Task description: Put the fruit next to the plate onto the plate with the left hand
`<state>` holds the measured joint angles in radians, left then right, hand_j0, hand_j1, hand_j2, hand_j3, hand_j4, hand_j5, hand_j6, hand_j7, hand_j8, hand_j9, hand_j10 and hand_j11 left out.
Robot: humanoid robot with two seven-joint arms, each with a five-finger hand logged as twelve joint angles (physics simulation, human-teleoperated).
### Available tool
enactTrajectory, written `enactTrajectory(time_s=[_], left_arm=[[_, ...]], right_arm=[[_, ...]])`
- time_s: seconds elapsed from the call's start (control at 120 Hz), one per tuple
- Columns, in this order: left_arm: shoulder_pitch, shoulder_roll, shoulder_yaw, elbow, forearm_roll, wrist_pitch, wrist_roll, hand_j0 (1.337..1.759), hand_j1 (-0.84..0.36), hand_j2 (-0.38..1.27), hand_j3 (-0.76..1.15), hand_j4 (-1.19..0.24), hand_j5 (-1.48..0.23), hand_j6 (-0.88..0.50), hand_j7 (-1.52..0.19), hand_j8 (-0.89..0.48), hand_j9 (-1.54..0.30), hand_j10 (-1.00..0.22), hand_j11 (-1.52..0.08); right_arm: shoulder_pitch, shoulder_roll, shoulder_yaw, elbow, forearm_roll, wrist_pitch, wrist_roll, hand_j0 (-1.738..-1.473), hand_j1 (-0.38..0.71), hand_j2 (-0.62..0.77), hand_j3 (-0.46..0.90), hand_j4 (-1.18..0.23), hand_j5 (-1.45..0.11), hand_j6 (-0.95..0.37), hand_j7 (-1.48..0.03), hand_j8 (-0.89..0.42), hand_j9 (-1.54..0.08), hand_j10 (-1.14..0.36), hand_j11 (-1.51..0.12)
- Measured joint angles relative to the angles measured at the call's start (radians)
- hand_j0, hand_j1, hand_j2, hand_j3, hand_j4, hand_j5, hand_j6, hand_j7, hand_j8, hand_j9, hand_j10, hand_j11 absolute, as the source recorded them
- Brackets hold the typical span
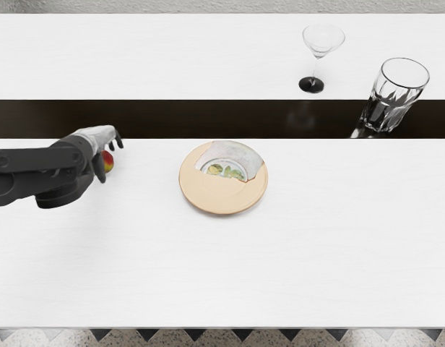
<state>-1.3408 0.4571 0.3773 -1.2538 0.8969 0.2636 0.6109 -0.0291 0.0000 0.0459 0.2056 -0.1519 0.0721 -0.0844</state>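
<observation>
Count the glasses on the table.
2. A cocktail glass stands far back on the right. A tumbler stands to its right, slightly nearer. Nothing in view looks able to hide another.

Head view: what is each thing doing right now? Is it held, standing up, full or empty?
fruit: not held, on the table by the hand, left of the plate, not on it yet.
left hand: open at the fruit.
plate: flat on the table, empty.
stemmed glass: upright, empty.
tumbler: standing, empty.
</observation>
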Motion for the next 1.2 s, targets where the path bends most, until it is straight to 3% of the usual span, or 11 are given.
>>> enactTrajectory(time_s=[0.183, 0.325, 0.45, 0.525, 0.667, 0.867, 0.933, 1.2], left_arm=[[0.008, 0.009, -0.001, 0.002, 0.0, 0.001, 0.0, 1.658, -0.25, 0.1, 0.0, -0.51, -0.66, -0.51, -0.66, -0.5, -0.66, -0.51, -0.66], [0.02, 0.011, -0.005, 0.002, 0.004, 0.002, 0.001, 1.654, -0.31, 0.11, 0.0, -0.59, -0.75, -0.47, -0.76, -0.44, -0.77, -0.58, -0.77], [0.023, 0.011, -0.009, 0.003, 0.002, 0.02, 0.001, 1.659, -0.31, 0.35, -0.36, -0.65, -0.81, -0.5, -0.82, -0.48, -0.84, -0.63, -0.84], [0.025, 0.011, -0.011, 0.003, 0.0, 0.025, 0.001, 1.663, -0.32, 0.43, -0.46, -0.67, -0.85, -0.49, -0.86, -0.48, -0.87, -0.66, -0.87], [0.026, 0.046, -0.091, 0.003, -0.017, 0.028, 0.001, 1.656, -0.33, 0.37, -0.23, -0.69, -0.93, -0.44, -0.92, -0.43, -0.92, -0.68, -0.92], [0.07, 0.031, -0.356, -0.002, -0.049, 0.027, 0.0, 1.655, -0.33, 0.3, -0.09, -0.69, -0.95, -0.41, -0.95, -0.4, -0.93, -0.65, -0.93], [0.07, -0.028, -0.42, -0.005, -0.066, 0.023, 0.0, 1.654, -0.33, 0.27, -0.06, -0.7, -0.95, -0.41, -0.95, -0.4, -0.93, -0.65, -0.94], [0.069, -0.181, -0.479, -0.009, -0.089, -0.022, 0.0, 1.655, -0.34, 0.32, -0.02, -0.69, -0.97, -0.4, -0.96, -0.39, -0.93, -0.65, -0.94]], right_arm=[[0.0, 0.0, 0.0, 0.0, 0.0, 0.0, 0.0, -1.658, -0.33, 0.0, 0.0, -0.02, -0.02, -0.02, -0.02, -0.02, -0.02, -0.02, -0.02], [0.0, 0.0, 0.0, 0.0, 0.0, 0.0, 0.0, -1.658, -0.33, 0.0, 0.0, -0.02, -0.02, -0.02, -0.02, -0.02, -0.02, -0.02, -0.02], [0.0, 0.0, 0.0, 0.0, 0.0, 0.0, 0.0, -1.658, -0.33, 0.0, 0.0, -0.02, -0.02, -0.02, -0.02, -0.02, -0.02, -0.02, -0.02], [0.0, 0.0, 0.0, 0.0, 0.0, 0.0, 0.0, -1.658, -0.33, 0.0, 0.0, -0.02, -0.02, -0.02, -0.02, -0.02, -0.02, -0.02, -0.02], [0.0, 0.0, 0.0, 0.0, 0.0, 0.0, 0.0, -1.658, -0.33, 0.0, 0.0, -0.02, -0.02, -0.02, -0.02, -0.02, -0.02, -0.02, -0.02], [0.0, 0.0, 0.0, 0.0, 0.0, 0.0, 0.0, -1.658, -0.33, 0.0, 0.0, -0.02, -0.02, -0.02, -0.02, -0.02, -0.02, -0.02, -0.02], [0.0, 0.0, 0.0, 0.0, 0.0, 0.0, 0.0, -1.658, -0.33, 0.0, 0.0, -0.02, -0.02, -0.02, -0.02, -0.02, -0.02, -0.02, -0.02], [0.0, 0.0, 0.0, 0.0, 0.0, 0.0, 0.0, -1.658, -0.33, 0.0, 0.0, -0.02, -0.02, -0.02, -0.02, -0.02, -0.02, -0.02, -0.02]])
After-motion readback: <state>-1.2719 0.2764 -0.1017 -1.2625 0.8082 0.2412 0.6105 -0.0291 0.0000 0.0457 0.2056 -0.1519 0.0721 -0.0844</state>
